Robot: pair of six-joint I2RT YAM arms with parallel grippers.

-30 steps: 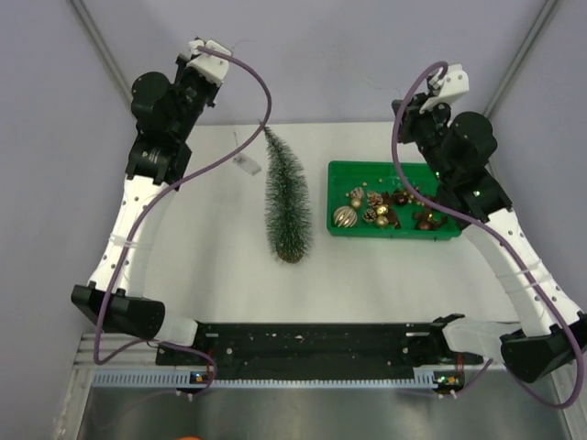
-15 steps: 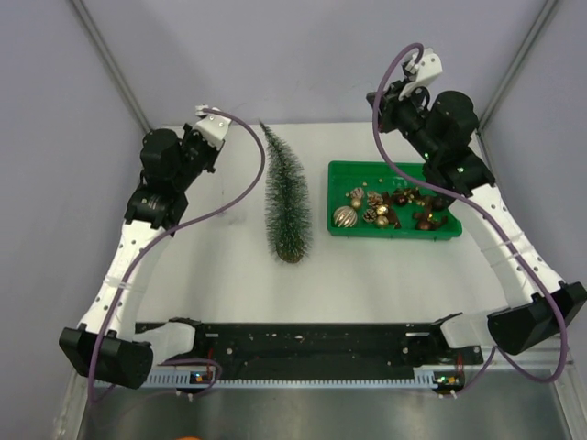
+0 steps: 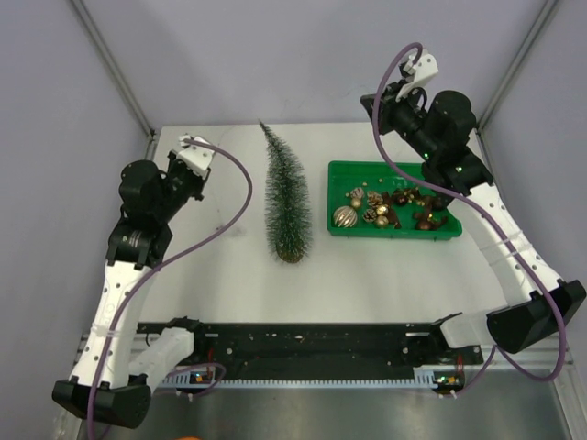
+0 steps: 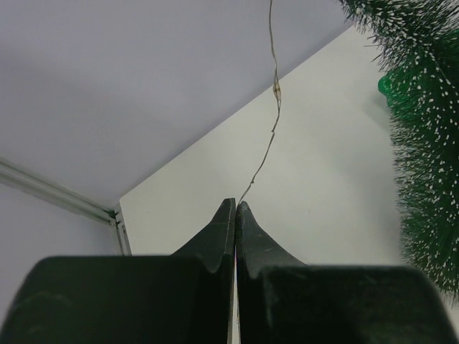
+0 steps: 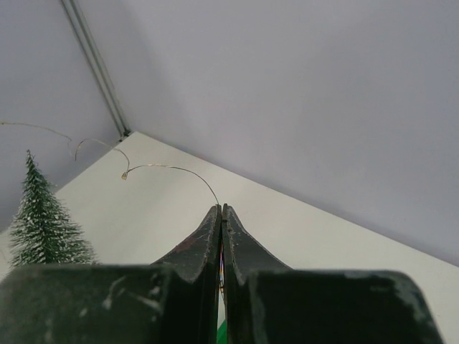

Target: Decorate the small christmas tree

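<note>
1. Left claw (image 4: 234, 209): the two dark fingers are pressed flat together, tips touching, and a thin wire (image 4: 277, 90) comes out right from between those tips, so it is pinched on that wire
2. From the left wrist camera, the wire climbs up and away over the white desk (image 3: 367, 275) with a few kinks and a small bead on it, and runs out of the top of the picture
3. Right claw (image 5: 221, 211): same story, fingers together with no gap showing, clamped on an arcing wire (image 5: 154, 166) that springs from the tips and curves off to the left
4. Whether the two claws share one strand cannot be told; in the overhead view the wire is too fine to follow
5. The small christmas tree (image 3: 286, 197) stands upright on its round brown base near the middle of the desk, between the two arms and touched by neither claw
6. Just to the tree's right, close but apart from it, sits a green tray (image 3: 341, 183) holding ornaments (image 3: 376, 213), a gold ball and darker brown pieces among them
7. Overhead, the left arm is bent in over the desk's left side, well to the tree's left, while the right arm reaches high above the far edge of the tray
8. The tree's frosted bristles fill the right edge of the left wrist view and show small at the far left of the right wrist view
</note>
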